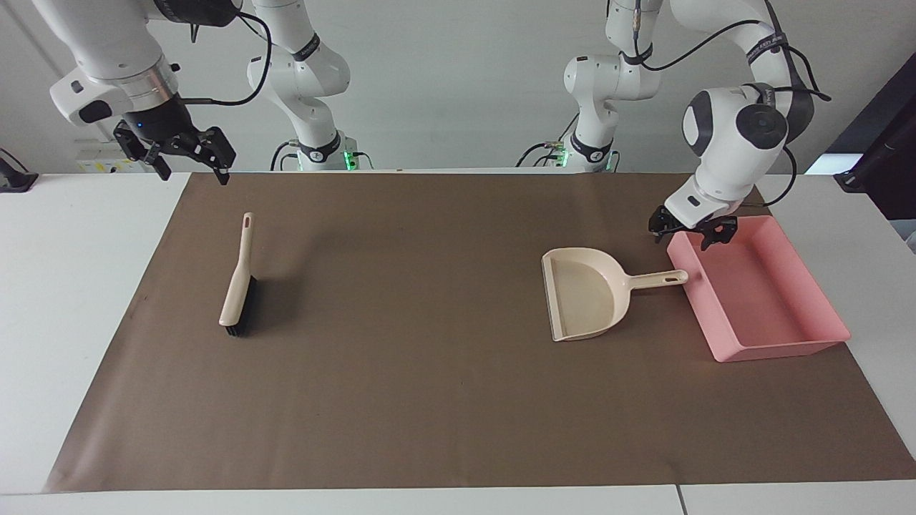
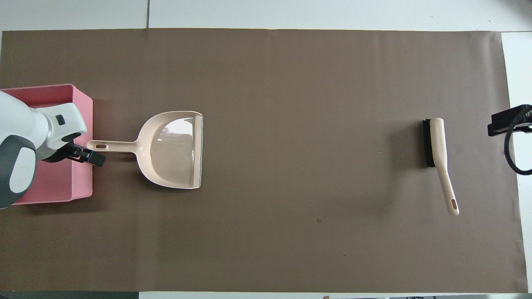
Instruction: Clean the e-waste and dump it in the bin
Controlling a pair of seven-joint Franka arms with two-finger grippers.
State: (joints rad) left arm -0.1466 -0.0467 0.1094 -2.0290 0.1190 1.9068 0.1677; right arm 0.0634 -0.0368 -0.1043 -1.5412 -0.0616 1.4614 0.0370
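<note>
The pink bin (image 1: 776,350) stands at the left arm's end of the table and also shows in the overhead view (image 2: 85,124). No e-waste bits show in either view. The beige dustpan (image 1: 583,293) lies flat on the mat beside the bin, its handle (image 2: 110,145) pointing at the bin. My left gripper (image 1: 688,233) is open and empty, raised over the bin's side nearest the dustpan, clear of the handle; it also shows in the overhead view (image 2: 85,154). My right gripper (image 1: 187,159) is open and empty and waits raised over the mat's edge at the right arm's end.
A beige brush (image 1: 236,286) with black bristles lies on the brown mat (image 1: 429,372) toward the right arm's end; it also shows in the overhead view (image 2: 436,141). The mat covers most of the white table.
</note>
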